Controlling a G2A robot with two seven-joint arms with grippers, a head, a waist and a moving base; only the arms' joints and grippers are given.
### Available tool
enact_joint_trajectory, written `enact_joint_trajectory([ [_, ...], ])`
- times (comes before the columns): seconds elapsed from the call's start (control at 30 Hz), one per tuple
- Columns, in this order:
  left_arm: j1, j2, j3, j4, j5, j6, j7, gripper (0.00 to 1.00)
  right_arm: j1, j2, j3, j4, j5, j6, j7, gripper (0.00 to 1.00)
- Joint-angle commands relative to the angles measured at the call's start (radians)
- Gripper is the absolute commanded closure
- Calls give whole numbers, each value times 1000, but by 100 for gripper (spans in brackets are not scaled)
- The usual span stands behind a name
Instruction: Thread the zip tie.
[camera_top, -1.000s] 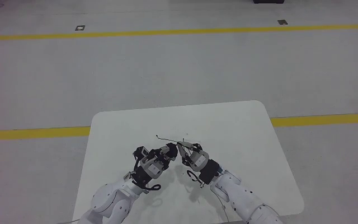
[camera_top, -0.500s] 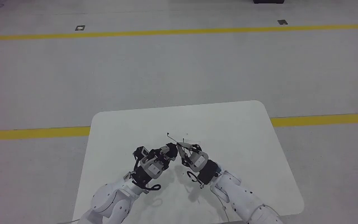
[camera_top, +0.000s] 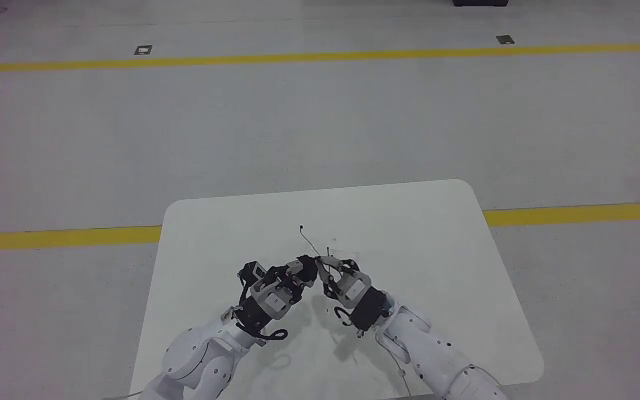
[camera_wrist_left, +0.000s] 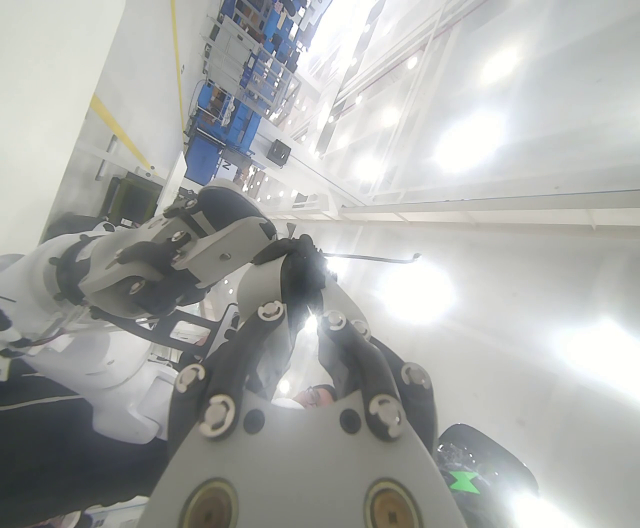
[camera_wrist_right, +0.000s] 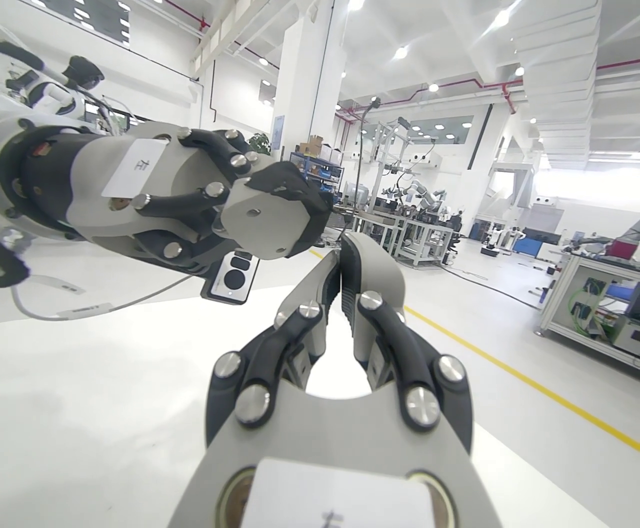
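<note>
Over the middle of the white table (camera_top: 430, 220) my two grippers meet tip to tip. The left gripper (camera_top: 312, 264) (camera_wrist_left: 302, 255), its pads wrapped in black tape, is shut on the thin dark zip tie (camera_wrist_left: 370, 257). The right gripper (camera_top: 323, 263) (camera_wrist_right: 341, 250) is shut too, and the zip tie (camera_wrist_right: 364, 155) rises from between its fingertips. Seen from above, the zip tie (camera_top: 308, 240) sticks out from the meeting point towards the table's far side. In the right wrist view the left gripper (camera_wrist_right: 310, 217) sits just beside my right fingertips.
The table has rounded corners, and its near edge lies close under both forearms. Beyond its far edge is grey floor with a yellow line (camera_top: 80, 237). Bare tabletop stretches to the far side and to the right of the grippers.
The zip tie's free end has swung from pointing left to pointing towards the far side of the table. Both grippers have stayed nearly in place, still shut.
</note>
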Motion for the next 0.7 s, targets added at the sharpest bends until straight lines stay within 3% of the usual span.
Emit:
enact_joint_trajectory([
  [0.0, 0, 0, 0, 0, 0, 0, 0, 100, 1, 2, -3, 1, 0, 5, 2, 100],
  [0.33, 0, 0, 0, 0, 0, 0, 0, 100, 0, 14, -11, 0, 0, 22, 1, 100],
  [0.37, 0, 0, 0, 0, 0, 0, 0, 100, -3, 14, -8, -3, 1, 21, -1, 96],
  [0.4, 0, 0, 0, 0, 0, 0, 0, 100, -5, 14, -5, -5, 3, 19, -3, 65],
  [0.47, 0, 0, 0, 0, 0, 0, 0, 100, -8, 15, 1, -9, 2, 15, -5, 29],
  [0.5, 0, 0, 0, 0, 0, 0, 0, 100, -10, 15, 5, -12, 2, 13, -8, 27],
  [0.57, 0, 0, 0, 0, 0, 0, 0, 100, -13, 16, 10, -15, 0, 10, -8, 37],
  [0.6, 0, 0, 0, 0, 0, 0, 0, 100, -15, 16, 13, -17, 0, 8, -8, 50],
  [0.67, 0, 0, 0, 0, 0, 0, 0, 100, -16, 16, 16, -20, 0, 6, -8, 53],
])
